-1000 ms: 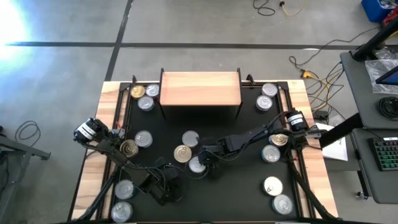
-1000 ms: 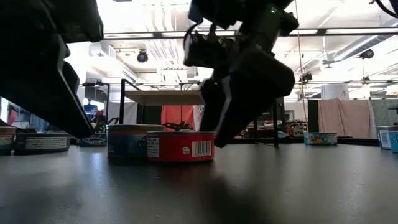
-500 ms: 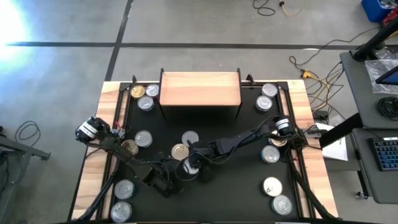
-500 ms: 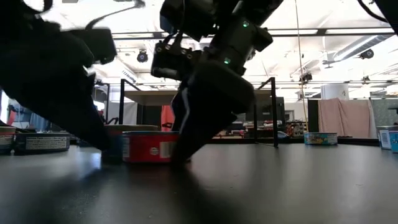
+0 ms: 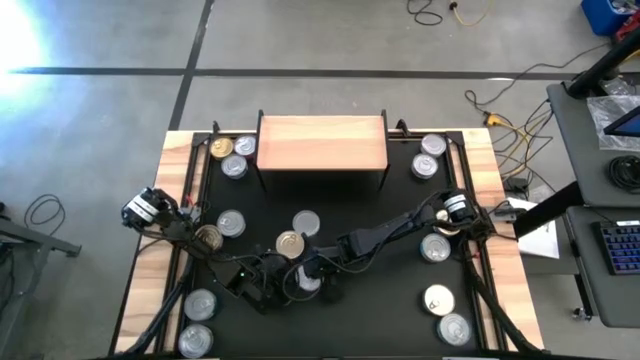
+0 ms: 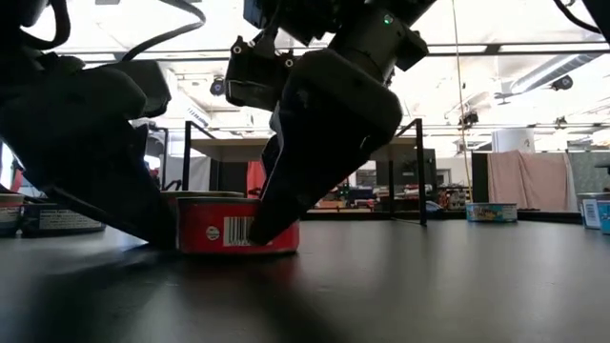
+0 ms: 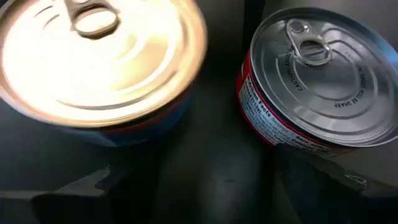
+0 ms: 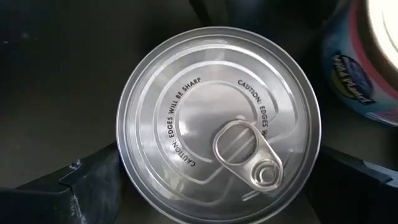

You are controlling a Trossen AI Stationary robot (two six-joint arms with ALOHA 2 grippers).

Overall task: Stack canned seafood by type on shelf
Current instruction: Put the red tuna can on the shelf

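The right gripper [image 5: 312, 278] stands over a silver-lidded, red-labelled tin [image 8: 219, 124] on the black mat [image 5: 380, 300], its fingers spread wide on either side of the tin, not visibly pressing it. The left gripper [image 5: 275, 285] sits low just beside the same tin, jaws apart, holding nothing. A gold-lidded tin [image 5: 290, 243] lies close by. The shelf [image 5: 322, 142] stands at the mat's far edge, its top bare. Other tins lie scattered around the mat.
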